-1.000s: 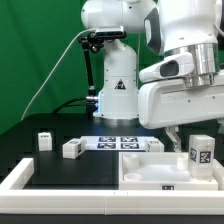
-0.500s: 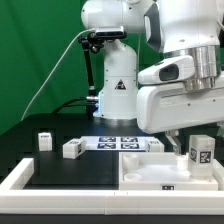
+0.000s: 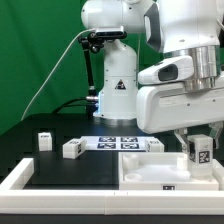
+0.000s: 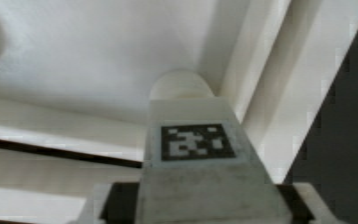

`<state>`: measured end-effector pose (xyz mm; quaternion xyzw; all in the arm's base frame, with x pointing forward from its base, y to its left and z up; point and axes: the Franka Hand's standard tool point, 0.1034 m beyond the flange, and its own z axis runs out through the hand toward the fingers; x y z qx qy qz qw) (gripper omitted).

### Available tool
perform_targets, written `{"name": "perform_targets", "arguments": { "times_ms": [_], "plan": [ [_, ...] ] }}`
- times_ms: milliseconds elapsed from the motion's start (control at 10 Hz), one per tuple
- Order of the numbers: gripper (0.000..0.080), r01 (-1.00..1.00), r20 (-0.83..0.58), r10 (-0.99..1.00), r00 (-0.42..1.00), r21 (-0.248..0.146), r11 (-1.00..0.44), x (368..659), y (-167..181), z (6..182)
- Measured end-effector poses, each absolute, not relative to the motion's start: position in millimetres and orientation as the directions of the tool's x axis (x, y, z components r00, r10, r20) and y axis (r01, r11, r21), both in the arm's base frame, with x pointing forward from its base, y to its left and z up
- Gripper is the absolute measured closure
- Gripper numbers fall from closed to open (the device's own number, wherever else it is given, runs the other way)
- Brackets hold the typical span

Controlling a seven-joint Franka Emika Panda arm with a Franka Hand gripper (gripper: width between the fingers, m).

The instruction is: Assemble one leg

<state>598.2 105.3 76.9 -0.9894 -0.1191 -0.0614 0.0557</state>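
Note:
My gripper (image 3: 199,142) is shut on a leg (image 3: 200,153), a stubby white post with a black-and-white tag facing the camera. It holds the leg upright over the right part of the large square white panel (image 3: 150,176) with a raised rim. In the wrist view the leg (image 4: 194,130) fills the middle, tag up, with the gripper (image 4: 197,208) clamped on its near end and dark pads (image 4: 130,202) on both sides. The panel's rim (image 4: 265,60) lies beyond the leg's tip. Whether the leg touches the panel cannot be told.
Two more legs (image 3: 45,141) (image 3: 73,148) lie on the dark table at the exterior view's left. Another (image 3: 155,145) lies by the marker board (image 3: 118,143). A white raised border (image 3: 20,180) runs along the front left. The robot base (image 3: 115,90) stands behind.
The gripper and the held leg have shifted only slightly over the panel. The loose legs have not moved.

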Motion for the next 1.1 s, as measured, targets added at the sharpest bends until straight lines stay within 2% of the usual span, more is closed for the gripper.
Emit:
{"name": "perform_targets", "arguments": {
  "times_ms": [300,600,900,1100],
  "plan": [
    [0.0510,-0.147,0.118,-0.168,0.979,-0.169,-0.975,600,112,76.3],
    [0.0509,-0.438,0.099,-0.467,0.879,-0.222,-0.871,602,113,75.9],
    [0.0508,-0.751,0.047,-0.787,0.615,-0.269,-0.603,602,117,75.5],
    [0.0508,-0.827,0.008,-0.865,0.502,-0.290,-0.482,603,118,75.7]
  ]
}}
